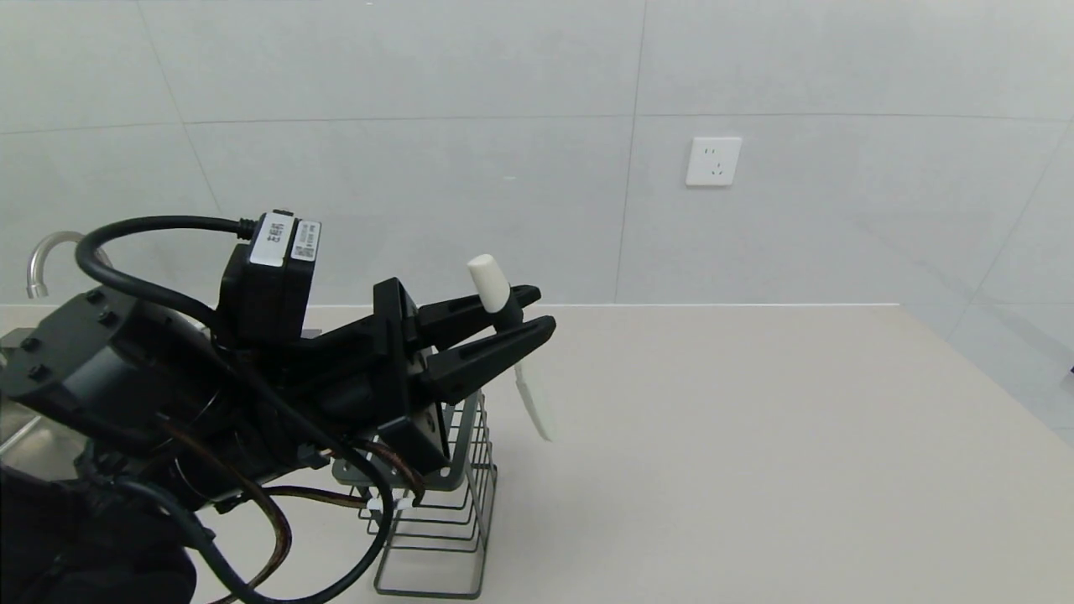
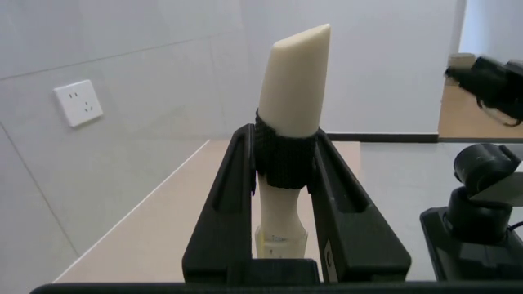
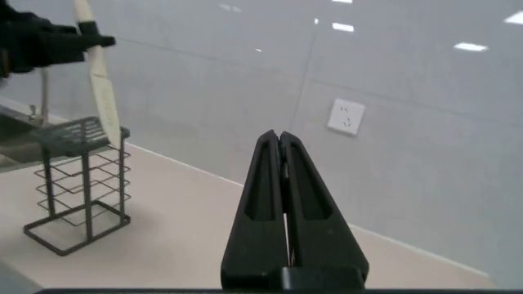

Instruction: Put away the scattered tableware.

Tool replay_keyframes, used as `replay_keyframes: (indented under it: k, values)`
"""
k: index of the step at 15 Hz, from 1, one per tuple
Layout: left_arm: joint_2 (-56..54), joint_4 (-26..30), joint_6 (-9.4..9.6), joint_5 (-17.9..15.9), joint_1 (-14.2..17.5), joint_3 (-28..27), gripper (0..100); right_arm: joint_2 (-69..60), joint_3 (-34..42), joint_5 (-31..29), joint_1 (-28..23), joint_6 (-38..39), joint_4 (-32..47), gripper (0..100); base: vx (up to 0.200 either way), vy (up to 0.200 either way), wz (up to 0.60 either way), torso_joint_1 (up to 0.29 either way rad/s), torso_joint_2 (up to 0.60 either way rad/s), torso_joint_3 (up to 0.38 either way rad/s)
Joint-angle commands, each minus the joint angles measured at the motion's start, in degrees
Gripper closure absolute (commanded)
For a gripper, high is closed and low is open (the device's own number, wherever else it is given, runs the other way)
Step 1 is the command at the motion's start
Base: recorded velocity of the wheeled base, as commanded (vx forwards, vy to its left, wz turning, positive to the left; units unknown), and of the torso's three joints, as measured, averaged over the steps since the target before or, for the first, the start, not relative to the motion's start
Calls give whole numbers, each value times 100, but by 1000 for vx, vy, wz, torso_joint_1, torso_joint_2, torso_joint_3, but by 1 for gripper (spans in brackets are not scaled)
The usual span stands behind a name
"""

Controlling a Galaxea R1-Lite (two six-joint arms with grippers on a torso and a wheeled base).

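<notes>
At the far left, a curved metal faucet (image 1: 44,252) is standing at the back edge of the counter (image 1: 755,461). Just to its right, the left gripper (image 1: 537,315) is hanging in the air above the counter, clenching a white utensil (image 1: 488,277) by the black collar between its handle and its blade. The utensil is sitting nearly upright, with its blunt handle pointing up past the fingers and its thin pale blade pointing down, slightly tilted. In the left wrist view the two fingers (image 2: 237,180) are pressing against the black collar from both sides, with the handle (image 2: 294,82) rising between them. Below the gripper a dark wire rack (image 1: 453,537) is standing on the counter. The blade's tip is hanging near the rack's top rim, toward its right side, outside the wires in the head view. Farther right, a white wall outlet (image 1: 713,161) is sitting on the tiled wall behind the counter. The right gripper (image 3: 282,143) is hovering well apart from the rack (image 3: 82,188), with its fingers pressed together and nothing between them.
</notes>
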Motion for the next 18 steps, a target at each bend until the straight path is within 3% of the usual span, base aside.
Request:
replay_keyframes:
  k: [1, 2, 5, 8, 9, 12, 16, 18]
  values:
    - [-24, -3, 2, 0, 98, 4, 100, -113, 68, -333, 11, 86, 502, 100, 0, 0, 0, 0, 0, 0]
    - [-59, -3, 2, 8, 124, 12, 100, -122, 68, -482, 11, 103, 1073, 100, 0, 0, 0, 0, 0, 0]
    - [-314, -3, 11, 8, 212, 320, 100, -122, 68, -473, 11, 95, 1108, 100, 0, 0, 0, 0, 0, 0]
    - [-323, -3, 187, 0, 695, 390, 100, -122, 68, -526, 11, -204, 1091, 100, 0, 0, 0, 0, 0, 0]
    - [-411, -3, 213, -115, 1056, 364, 100, -122, 68, -526, 11, -301, 1100, 100, 0, 0, 0, 0, 0, 0]
    - [-745, -3, 178, -642, 1117, 311, 100, -122, 68, -517, 11, -292, 1100, 100, 0, 0, 0, 0, 0, 0]
    - [-806, -3, 231, -624, 1293, 425, 100, -122, 68, -517, 11, -292, 1100, 100, 0, 0, 0, 0, 0, 0]
    - [-771, -3, 398, -633, 1354, 443, 100, -122, 68, -517, 11, -292, 1091, 100, 0, 0, 0, 0, 0, 0]
